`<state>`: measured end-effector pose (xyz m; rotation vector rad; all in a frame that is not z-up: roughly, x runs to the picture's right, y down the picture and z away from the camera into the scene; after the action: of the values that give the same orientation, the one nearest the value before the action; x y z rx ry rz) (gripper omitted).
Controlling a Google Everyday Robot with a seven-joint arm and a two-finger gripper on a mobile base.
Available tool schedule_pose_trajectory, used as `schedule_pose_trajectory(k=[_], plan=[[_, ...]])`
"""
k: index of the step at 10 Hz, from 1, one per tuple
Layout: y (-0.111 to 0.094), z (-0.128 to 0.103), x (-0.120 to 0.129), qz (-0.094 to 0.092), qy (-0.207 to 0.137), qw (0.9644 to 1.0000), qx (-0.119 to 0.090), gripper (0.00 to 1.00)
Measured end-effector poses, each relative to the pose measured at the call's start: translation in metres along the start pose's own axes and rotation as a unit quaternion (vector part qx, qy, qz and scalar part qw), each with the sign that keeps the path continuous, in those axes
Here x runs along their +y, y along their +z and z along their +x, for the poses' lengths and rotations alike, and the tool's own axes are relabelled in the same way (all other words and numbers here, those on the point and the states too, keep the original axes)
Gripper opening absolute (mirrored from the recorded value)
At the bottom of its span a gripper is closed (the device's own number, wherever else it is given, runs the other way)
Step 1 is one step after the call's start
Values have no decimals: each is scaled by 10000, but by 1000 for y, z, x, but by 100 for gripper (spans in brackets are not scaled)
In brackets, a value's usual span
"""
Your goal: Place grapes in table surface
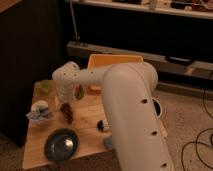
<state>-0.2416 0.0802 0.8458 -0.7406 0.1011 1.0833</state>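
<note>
**Camera view.** My arm (131, 100) reaches from the lower right across the bench (86, 111) to its left half. My hand (65, 101) points down from the white wrist, directly above the grapes (66, 113). How wide it stands, and whether it grips them, I am unable to make out. The grapes, a dark reddish bunch, sit low at the bench top, left of centre; whether they touch the wood is unclear. Just left of them lies a pale crumpled cloth (39, 113). A dark bowl (61, 145) stands near the front edge, below the grapes and apart from them. A green cup (46, 88) stands at the back left. An orange tray (112, 62) lies at the back edge, partly behind the arm. A small dark object (102, 125) lies just beside the arm.
</note>
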Motion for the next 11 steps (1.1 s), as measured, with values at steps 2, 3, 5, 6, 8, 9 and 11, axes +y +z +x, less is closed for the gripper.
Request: schedule_pose_trajectory(k=[2,3,5,6,8,9,11], plan=[[4,0,-2,-70,37,10000,18,65],[10,2,-1,-116,19,9999,52,65],[21,7,-2,-184,4,9998,120,65],[27,9,-2,-214,8,9997,153,65],[40,14,-5,-269,51,9993,241,65],[45,15,-8,-288,80,9992,274,65],[51,15,-7,-321,100,9989,324,65]])
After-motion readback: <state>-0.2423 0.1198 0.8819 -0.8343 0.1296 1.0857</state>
